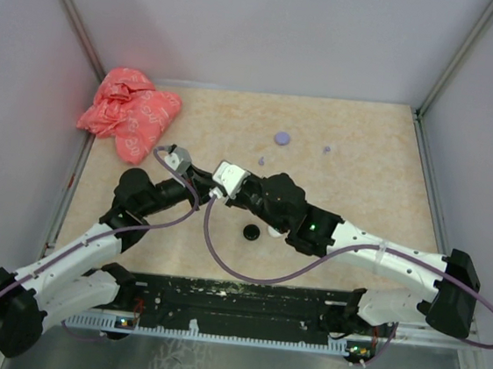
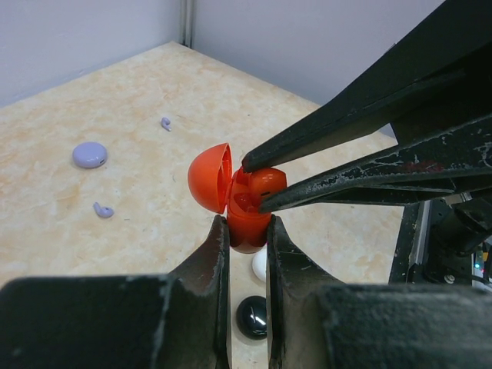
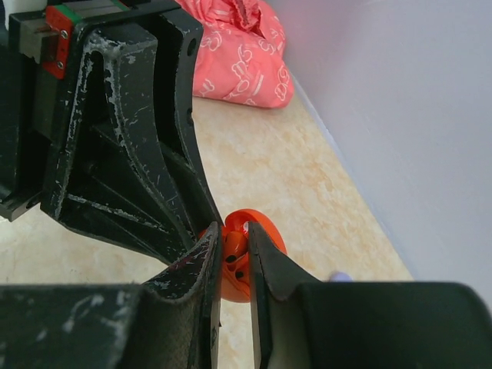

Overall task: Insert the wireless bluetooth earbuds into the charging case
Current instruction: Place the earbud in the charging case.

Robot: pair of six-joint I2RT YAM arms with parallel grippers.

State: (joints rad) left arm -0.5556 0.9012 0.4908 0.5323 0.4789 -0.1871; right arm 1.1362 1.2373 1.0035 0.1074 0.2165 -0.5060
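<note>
- Earbud (image 2: 265, 183), orange-red, is pinched tight in the right gripper (image 2: 255, 184) at the open mouth of the orange-red charging case (image 2: 246, 231). I cannot tell whether it is fully seated.
- My left gripper (image 2: 247, 223) is clamped on the lower body of the case and holds it upright, above the worktop (image 1: 362, 179). The lid (image 2: 209, 178) is hinged open on the case's left in the left wrist view.
- In the right wrist view, the right gripper's fingers (image 3: 207, 254) squeeze the orange-red piece, with the left gripper just behind the case.
- Two lilac earbuds (image 2: 103, 209) (image 2: 165, 122) lie loose on the worktop beyond the case, well apart from each other. A lilac disc (image 2: 90, 154) lies near one of them.
- A black disc (image 2: 252, 317) and a white disc (image 2: 260, 263) lie close together on the worktop, below the case on its near side.
- A crumpled pink bag (image 1: 129, 110) lies well beyond the case to the left, in the far corner.
</note>
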